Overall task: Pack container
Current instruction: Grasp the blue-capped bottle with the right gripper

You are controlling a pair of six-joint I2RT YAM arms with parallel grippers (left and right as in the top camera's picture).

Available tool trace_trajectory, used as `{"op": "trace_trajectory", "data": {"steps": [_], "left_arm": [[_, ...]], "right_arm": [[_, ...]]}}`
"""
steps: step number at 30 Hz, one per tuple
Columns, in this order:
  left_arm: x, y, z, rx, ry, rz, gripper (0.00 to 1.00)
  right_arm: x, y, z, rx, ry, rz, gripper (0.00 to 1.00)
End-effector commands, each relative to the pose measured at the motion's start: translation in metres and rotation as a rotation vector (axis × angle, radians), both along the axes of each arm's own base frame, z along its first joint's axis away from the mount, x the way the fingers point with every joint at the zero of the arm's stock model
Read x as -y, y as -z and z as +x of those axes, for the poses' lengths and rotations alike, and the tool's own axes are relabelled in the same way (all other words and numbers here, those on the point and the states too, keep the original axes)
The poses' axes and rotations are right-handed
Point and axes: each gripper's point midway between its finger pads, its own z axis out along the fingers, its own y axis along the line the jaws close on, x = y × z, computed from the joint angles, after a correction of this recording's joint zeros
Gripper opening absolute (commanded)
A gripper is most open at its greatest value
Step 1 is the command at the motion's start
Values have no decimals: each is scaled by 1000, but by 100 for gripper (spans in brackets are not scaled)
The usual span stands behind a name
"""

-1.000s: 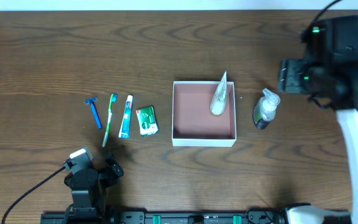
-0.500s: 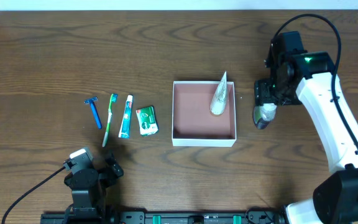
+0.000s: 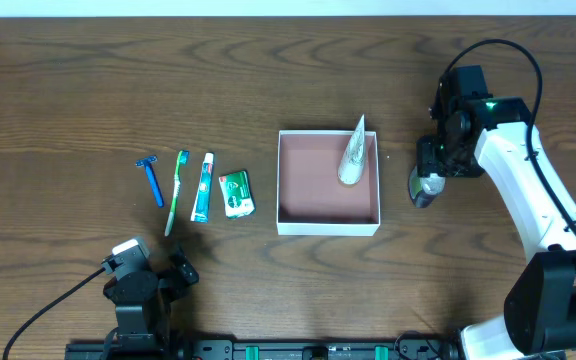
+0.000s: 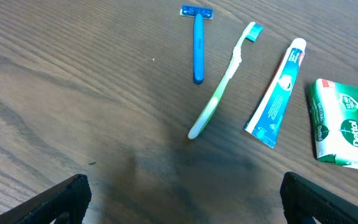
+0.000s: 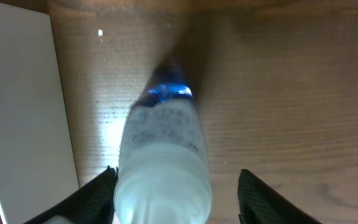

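Note:
The container (image 3: 328,227), a square white-walled box with a pink-brown inside, sits at the table's middle. A clear pointed tube (image 3: 354,155) lies in it along its right wall. A clear spray bottle (image 3: 426,187) lies just right of the container. My right gripper (image 3: 431,165) is low over it. In the right wrist view the bottle (image 5: 163,143) lies between the open fingers (image 5: 178,193): it is against the left finger, with a gap to the right one. The container's white wall (image 5: 17,93) shows at the left. My left gripper (image 3: 153,258) is open and empty near the front left edge.
A blue razor (image 3: 152,180), green toothbrush (image 3: 177,190), toothpaste tube (image 3: 202,188) and green soap pack (image 3: 235,193) lie in a row left of the container. They also show in the left wrist view: razor (image 4: 197,43), toothbrush (image 4: 222,84), toothpaste (image 4: 278,93), soap (image 4: 345,124).
My right arm has come in from the far right and lowered onto the spray bottle, its fingers now around it. The left arm and the other objects have not moved.

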Motion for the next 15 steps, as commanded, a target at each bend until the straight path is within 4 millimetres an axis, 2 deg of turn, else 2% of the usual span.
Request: {"op": "trace_trajectory", "data": {"steps": [1, 5, 10, 13, 15], "left_arm": [[0, 9, -2, -22, 0, -2, 98], [0, 9, -2, -22, 0, -2, 98], [0, 9, -2, -22, 0, -3, 98], [0, 9, -2, -22, 0, -2, 98], [0, 9, -2, -22, 0, -2, 98]], "right_arm": [[-3, 2, 2, 4, 8, 28, 54], [-9, 1, 2, 7, 2, 69, 38], [-11, -11, 0, 32, -1, 83, 32], [-15, -34, -3, 83, -8, 109, 32], [-16, -57, -6, 133, -14, 123, 32]]}}
